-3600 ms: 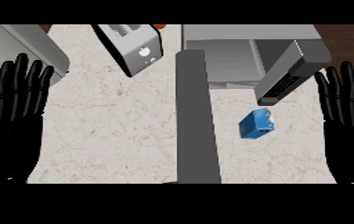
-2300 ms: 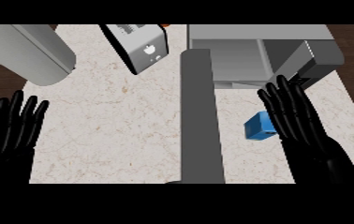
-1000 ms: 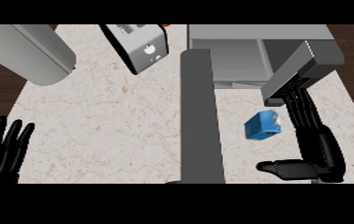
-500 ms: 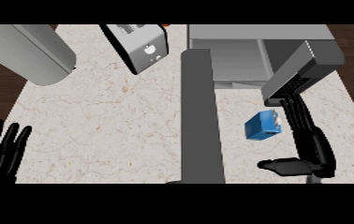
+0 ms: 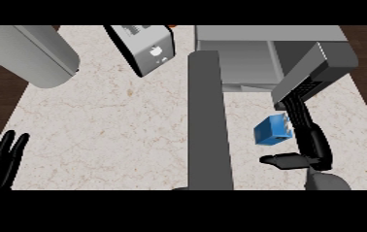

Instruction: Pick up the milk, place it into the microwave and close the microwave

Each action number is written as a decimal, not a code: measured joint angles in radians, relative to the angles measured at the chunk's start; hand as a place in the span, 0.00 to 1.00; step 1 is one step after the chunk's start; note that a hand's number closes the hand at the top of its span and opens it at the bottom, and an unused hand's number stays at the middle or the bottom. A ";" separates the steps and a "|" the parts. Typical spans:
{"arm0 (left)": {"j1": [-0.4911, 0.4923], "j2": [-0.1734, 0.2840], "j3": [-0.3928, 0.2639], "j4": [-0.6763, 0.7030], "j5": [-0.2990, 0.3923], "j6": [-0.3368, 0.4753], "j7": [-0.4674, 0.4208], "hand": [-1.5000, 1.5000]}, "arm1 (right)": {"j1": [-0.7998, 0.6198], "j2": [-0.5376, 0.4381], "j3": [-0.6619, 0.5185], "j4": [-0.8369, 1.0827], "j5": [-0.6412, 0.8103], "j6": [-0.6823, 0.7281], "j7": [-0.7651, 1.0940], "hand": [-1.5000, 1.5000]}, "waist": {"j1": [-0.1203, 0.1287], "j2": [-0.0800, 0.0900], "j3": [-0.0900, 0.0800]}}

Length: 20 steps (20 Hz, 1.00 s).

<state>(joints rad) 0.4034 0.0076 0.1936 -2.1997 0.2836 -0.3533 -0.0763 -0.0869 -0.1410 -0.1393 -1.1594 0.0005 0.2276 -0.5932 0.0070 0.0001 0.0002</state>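
The milk is a small blue carton [image 5: 273, 131] lying on the pale counter, right of the microwave's open door [image 5: 209, 124]. The microwave [image 5: 258, 56] stands at the back right with its grey inside showing. My right hand [image 5: 308, 139] stands just right of the carton, fingers straight and stretched away from me along its right side, thumb [image 5: 283, 161] pointing left below it. The fingertips reach the carton's far right corner; the hand is open around it without closing. My left hand [image 5: 10, 156] rests open at the lower left edge.
A toaster [image 5: 147, 49] stands at the back centre. A large grey cylinder [image 5: 36, 54] lies at the back left. The counter's left edge borders dark wood [image 5: 10, 88]. The open microwave door splits the counter in two.
My right hand came in from the right edge, swung toward the carton and settled beside it with the thumb spread below. My left hand sank toward the lower left corner.
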 measured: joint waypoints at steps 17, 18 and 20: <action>0.009 0.007 0.008 0.004 0.013 -0.018 0.002 0.00 | -0.191 -0.102 -0.101 0.534 0.071 -0.038 -0.265 0.00 | 0.007 0.001 0.000; 0.007 0.004 0.004 0.012 0.007 -0.016 -0.004 0.00 | -0.199 -0.101 -0.090 0.554 0.071 0.006 -0.271 0.00 | 0.009 0.002 0.000; 0.001 0.001 -0.001 0.019 0.002 -0.012 -0.007 0.00 | -0.205 -0.106 -0.062 0.576 0.072 0.078 -0.266 0.00 | 0.010 0.003 0.001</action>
<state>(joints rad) 0.4042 0.0081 0.1931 -2.1804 0.2853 -0.3650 -0.0838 -0.2923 -0.2470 -0.2016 -0.5831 0.0727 0.3057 -0.8590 0.0171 0.0034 0.0011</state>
